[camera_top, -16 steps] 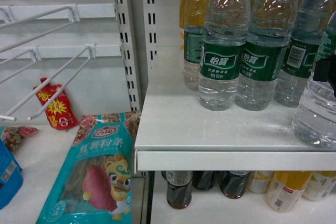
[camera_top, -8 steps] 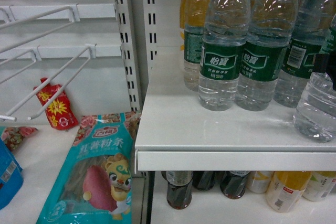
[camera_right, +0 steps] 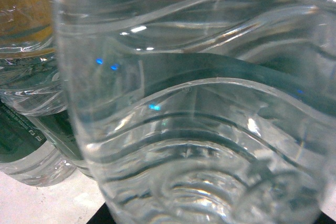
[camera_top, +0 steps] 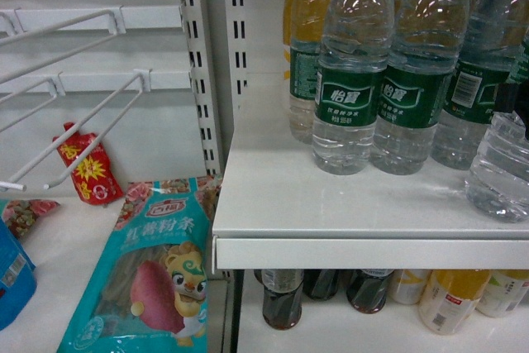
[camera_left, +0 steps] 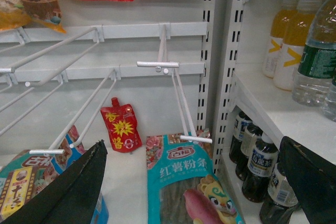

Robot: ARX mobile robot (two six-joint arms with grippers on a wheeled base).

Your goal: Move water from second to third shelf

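The right end effector [camera_top: 519, 101] shows only as a dark shape at the head view's right edge, against the water [camera_top: 501, 167]; whether it grips cannot be told. That bottle stands near the front of the white shelf [camera_top: 331, 204], just right of a row of green-labelled bottles [camera_top: 351, 72], with orange drink bottles [camera_top: 302, 31] behind them. The right wrist view is filled with its ribbed wall. The left end effector [camera_left: 197, 192] is spread wide over a teal snack bag [camera_left: 186, 182], left of the shelf.

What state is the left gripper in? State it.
Open: in the left wrist view, the left gripper has its black fingers spread wide, nothing between them.
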